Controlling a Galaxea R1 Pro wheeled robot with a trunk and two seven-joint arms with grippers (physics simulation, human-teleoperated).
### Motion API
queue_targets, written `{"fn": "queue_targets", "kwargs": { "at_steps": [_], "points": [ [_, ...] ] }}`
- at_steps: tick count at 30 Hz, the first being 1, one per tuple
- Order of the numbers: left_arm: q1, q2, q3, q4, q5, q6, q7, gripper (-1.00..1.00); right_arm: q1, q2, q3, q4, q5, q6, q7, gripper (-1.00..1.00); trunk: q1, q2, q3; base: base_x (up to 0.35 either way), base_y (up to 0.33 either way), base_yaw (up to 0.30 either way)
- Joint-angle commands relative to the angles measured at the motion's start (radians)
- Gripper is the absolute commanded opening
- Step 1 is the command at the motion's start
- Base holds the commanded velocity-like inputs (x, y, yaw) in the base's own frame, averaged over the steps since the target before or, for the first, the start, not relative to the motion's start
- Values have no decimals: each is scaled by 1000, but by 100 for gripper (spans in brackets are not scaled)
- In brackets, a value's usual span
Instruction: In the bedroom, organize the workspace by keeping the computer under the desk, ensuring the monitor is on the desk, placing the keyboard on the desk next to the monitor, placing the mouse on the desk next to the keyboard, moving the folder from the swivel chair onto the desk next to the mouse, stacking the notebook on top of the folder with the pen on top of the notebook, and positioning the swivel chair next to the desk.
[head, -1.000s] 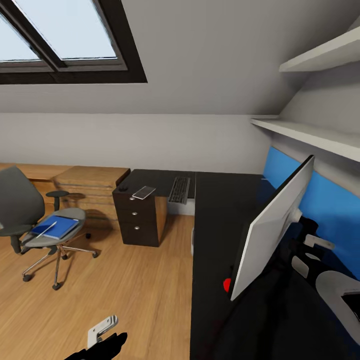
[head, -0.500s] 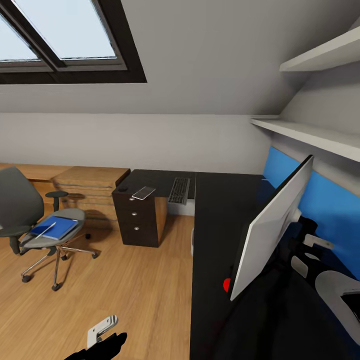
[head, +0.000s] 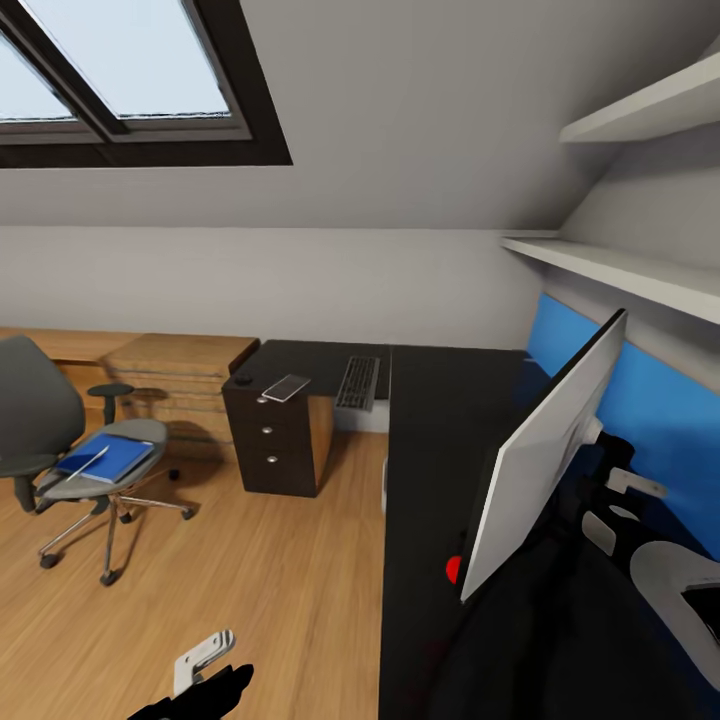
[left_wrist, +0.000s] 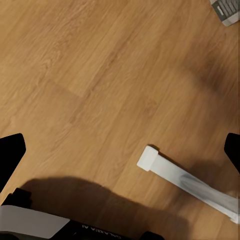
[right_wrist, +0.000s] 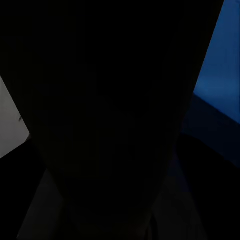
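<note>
The monitor (head: 545, 455) is held by my right gripper over the black desk (head: 440, 420) at the right, silver-white back toward me. My right arm (head: 655, 565) reaches behind it, and the fingers are lost in dark shapes. At the desk's far end lie the keyboard (head: 358, 381), the small notebook (head: 287, 387) and the mouse (head: 243, 379). The swivel chair (head: 40, 415) stands at the left on the floor, carrying the blue folder (head: 110, 457) with the pen (head: 90, 461) across it. My left gripper (head: 205, 665) hangs low over the wood floor, open (left_wrist: 121, 152) with nothing between its fingers.
Black drawers (head: 270, 440) sit under the desk's far end, with light wooden cabinets (head: 170, 365) beside them. A light grey sliver (head: 385, 485) shows under the desk edge. Shelves (head: 620, 270) and a blue wall panel (head: 650, 420) are above the desk. A white bar (left_wrist: 185, 182) lies on the floor.
The chair, drawers and window have slid slightly left in the picture, so the camera has moved. The monitor and both arms keep the same place in the view.
</note>
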Motion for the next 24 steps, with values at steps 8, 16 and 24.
{"fn": "queue_targets", "kwargs": {
  "at_steps": [8, 16, 24],
  "points": [
    [0, 1, -2, -2, 10, 1, 10, 100, -1, 0, 10, -1, 1, -2, -3, -100, 1, -1, -1, 294, -75, 0],
    [0, 1, -2, -2, 10, 1, 10, 100, -1, 0, 10, 0, 1, -2, -3, -100, 1, -1, -1, 118, -42, 0],
    [0, 1, -2, -3, 10, 1, 10, 100, -1, 0, 10, 0, 1, -1, -3, -100, 1, -1, -1, 5, -2, 0]
  ]
}}
